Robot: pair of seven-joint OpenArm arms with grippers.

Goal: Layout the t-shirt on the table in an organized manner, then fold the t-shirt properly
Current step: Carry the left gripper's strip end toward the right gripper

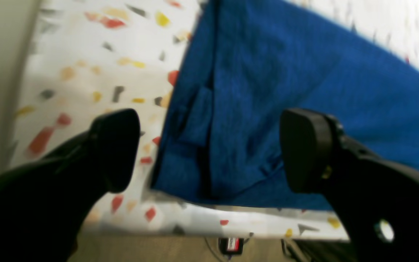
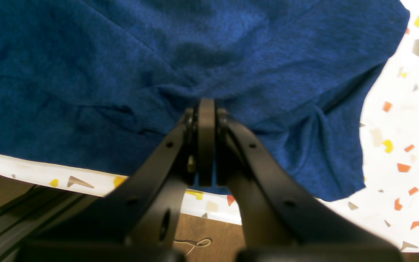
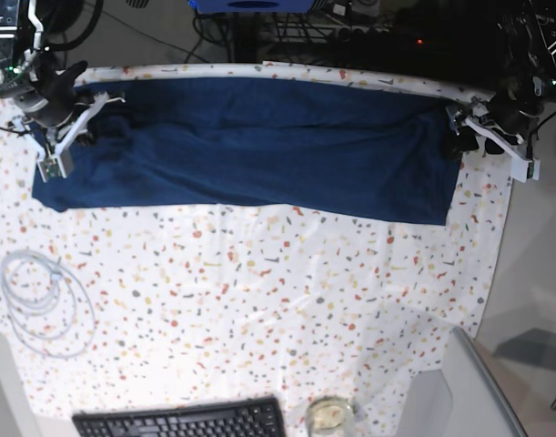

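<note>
left hand (image 1: 209, 149): jaws wide, holding nothing, above navy-blue fabric t-shirt (image 1: 267, 109) edge | right hand (image 2: 206, 145): clamped on t-shirt hem | speckled white bench (image 3: 259, 300)

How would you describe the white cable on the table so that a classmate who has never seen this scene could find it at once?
Start at the speckled table and find the long navy t-shirt stretched across its far side. Below the shirt's left end, towards the keyboard, lies the white cable. It is the only thin, looped thing there, coiled in loose rings.
</note>
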